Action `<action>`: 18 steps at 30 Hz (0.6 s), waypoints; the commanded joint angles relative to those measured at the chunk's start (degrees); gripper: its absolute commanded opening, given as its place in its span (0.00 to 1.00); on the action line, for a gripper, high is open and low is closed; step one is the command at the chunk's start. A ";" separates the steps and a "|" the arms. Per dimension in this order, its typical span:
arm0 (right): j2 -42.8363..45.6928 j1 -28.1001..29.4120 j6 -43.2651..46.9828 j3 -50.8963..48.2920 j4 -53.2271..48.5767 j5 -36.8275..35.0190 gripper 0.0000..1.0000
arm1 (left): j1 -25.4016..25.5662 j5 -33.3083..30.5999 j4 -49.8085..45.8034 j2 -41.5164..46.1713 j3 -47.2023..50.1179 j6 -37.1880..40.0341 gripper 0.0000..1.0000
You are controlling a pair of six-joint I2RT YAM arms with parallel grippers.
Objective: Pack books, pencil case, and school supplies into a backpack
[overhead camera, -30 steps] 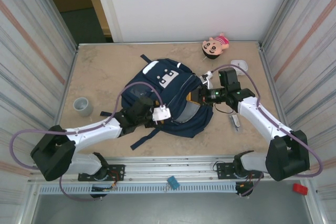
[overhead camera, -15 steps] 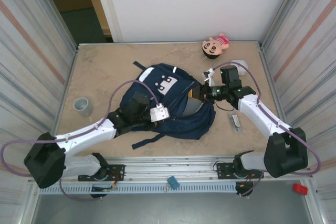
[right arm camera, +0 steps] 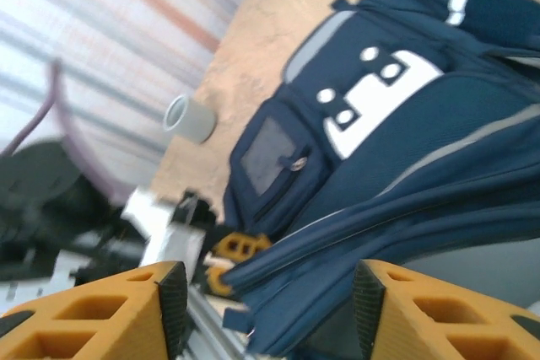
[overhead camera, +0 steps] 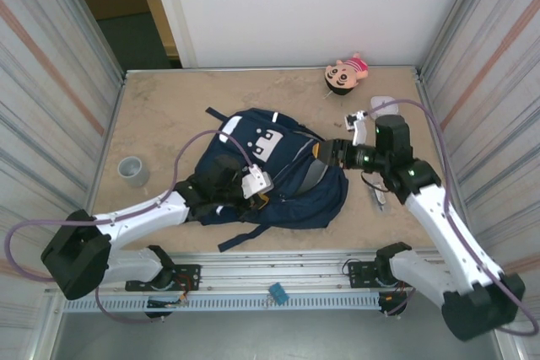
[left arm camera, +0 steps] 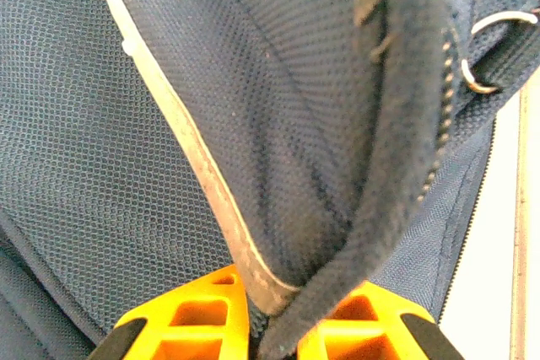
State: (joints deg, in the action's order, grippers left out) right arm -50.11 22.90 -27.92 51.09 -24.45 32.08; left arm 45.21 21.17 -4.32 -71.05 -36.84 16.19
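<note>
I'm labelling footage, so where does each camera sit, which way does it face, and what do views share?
Top external: above and behind the arms, looking down at the table; left arm and right arm reach the backpack.
Left wrist: tight against backpack mesh; its orange jaws shut on a fabric edge.
Right wrist: facing across the backpack toward the grey cup; its orange jaws open.
Shared: backpack in all three; cup in top and right wrist.

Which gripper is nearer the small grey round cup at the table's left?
Left. The left gripper clamps the navy fabric backpack, right of the cup; the right gripper is farther right, at the backpack's opposite side.
</note>
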 commanded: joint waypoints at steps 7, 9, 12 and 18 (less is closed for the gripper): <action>1.12 19.70 1.90 -3.99 -4.38 -13.46 0.51 | -3.26 13.02 -2.07 -0.15 -2.61 -4.85 0.00; -0.79 23.18 2.75 -3.60 -4.30 -16.76 0.53 | -3.50 13.04 -2.90 0.03 -2.94 -4.38 0.00; -4.44 26.34 5.21 -2.60 -4.97 -21.51 0.56 | -3.79 13.10 -3.07 0.34 -2.91 -3.93 0.00; -12.50 29.87 8.61 1.56 -7.61 -26.02 0.56 | -4.50 14.60 -2.33 0.47 -3.42 -4.04 0.00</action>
State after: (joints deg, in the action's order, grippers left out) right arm -60.51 51.29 -22.76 49.54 -30.17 10.61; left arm 40.91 29.28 -6.22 -71.35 -38.04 14.68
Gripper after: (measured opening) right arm 0.558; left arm 0.135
